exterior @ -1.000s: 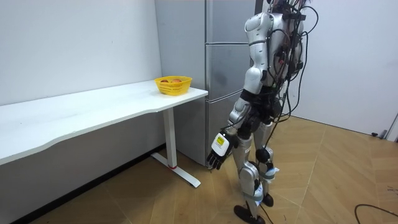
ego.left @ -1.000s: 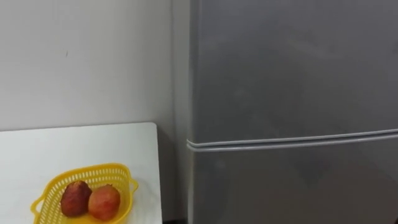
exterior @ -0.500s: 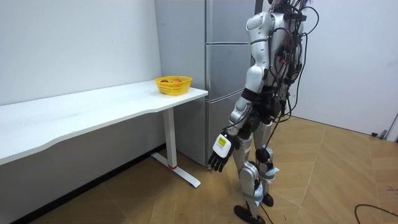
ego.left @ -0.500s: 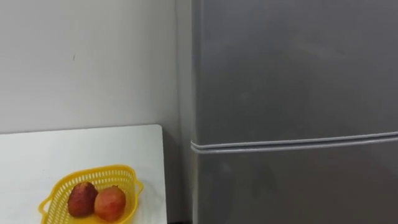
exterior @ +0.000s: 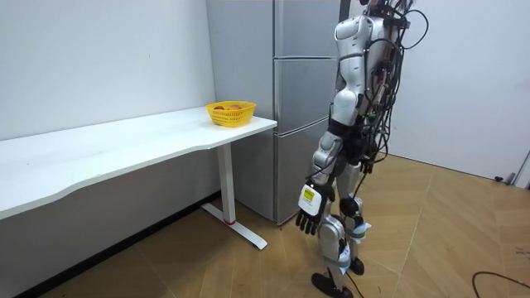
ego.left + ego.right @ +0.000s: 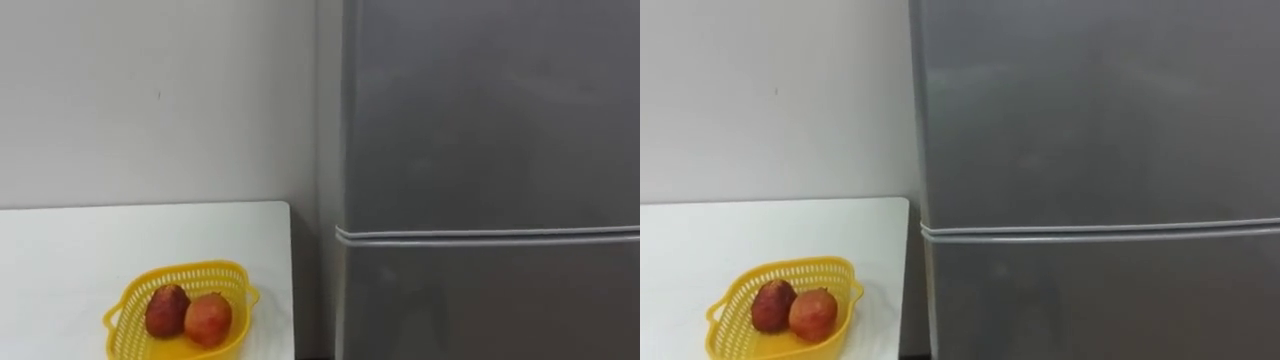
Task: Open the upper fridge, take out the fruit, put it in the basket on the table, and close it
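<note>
A grey three-door fridge stands before me with all its doors closed. Its doors meet at pale seams. No handle shows on the door faces. In the room view I stand upright on the wooden floor, facing the fridge point(image 5: 298, 33). My left hand point(image 5: 310, 213) hangs low beside my thigh, fingers relaxed and holding nothing, well below the upper door.
A white table point(image 6: 80, 250) runs along the wall to the fridge's left, its end close to the fridge side. On it sits a yellow mesh basket point(image 6: 200, 270) with two red fruits point(image 6: 167, 310). Bare wooden floor point(image 5: 464, 223) lies at the room view's right.
The eye view has shifted, so fridge and basket sit further right in the picture. My left hand has swung down and toward the room view's right, closer to my leg.
</note>
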Controlling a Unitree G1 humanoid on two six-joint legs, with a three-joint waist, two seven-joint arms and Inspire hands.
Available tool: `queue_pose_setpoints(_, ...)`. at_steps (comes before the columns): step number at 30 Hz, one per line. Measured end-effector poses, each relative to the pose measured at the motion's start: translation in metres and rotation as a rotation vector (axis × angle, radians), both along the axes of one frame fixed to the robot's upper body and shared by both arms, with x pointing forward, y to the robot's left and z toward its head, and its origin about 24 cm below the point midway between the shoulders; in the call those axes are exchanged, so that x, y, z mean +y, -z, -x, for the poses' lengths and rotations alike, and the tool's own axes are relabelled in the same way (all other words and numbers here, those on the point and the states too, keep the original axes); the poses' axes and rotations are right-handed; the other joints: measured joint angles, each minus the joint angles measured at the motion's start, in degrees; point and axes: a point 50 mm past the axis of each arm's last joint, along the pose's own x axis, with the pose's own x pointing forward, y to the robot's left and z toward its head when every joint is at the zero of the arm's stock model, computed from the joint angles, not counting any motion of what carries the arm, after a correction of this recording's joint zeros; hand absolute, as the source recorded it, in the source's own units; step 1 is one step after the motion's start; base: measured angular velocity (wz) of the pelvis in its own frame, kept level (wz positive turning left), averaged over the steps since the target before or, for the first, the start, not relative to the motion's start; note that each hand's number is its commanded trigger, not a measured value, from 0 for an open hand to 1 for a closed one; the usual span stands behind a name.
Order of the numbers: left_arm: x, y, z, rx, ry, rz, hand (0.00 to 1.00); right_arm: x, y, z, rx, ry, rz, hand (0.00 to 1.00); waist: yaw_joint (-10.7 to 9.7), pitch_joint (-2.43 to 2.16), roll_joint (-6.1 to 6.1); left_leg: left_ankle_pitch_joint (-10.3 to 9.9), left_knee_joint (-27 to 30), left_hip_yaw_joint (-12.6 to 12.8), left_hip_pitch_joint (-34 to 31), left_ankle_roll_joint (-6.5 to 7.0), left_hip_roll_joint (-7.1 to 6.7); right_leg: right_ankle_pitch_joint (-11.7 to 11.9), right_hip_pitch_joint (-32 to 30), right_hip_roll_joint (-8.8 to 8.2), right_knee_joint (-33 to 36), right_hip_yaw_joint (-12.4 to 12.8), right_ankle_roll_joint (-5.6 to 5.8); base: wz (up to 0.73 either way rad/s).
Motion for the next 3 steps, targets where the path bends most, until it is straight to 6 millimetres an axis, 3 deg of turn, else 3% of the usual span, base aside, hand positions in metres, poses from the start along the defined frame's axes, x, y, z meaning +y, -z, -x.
queue_pose_setpoints(3,-0.0014,0.0003,0.0028,0.025,-0.003,0.026,0.0,0.0002,-0.0001,-0.0011,-0.005,-0.013,-0.018,0.0,0.11,0.17,-0.05,0.0,-0.02,0.0,0.28,0.0,0.02,-0.02,0.59,0.02,-0.09,-0.31,-0.02,0.04)
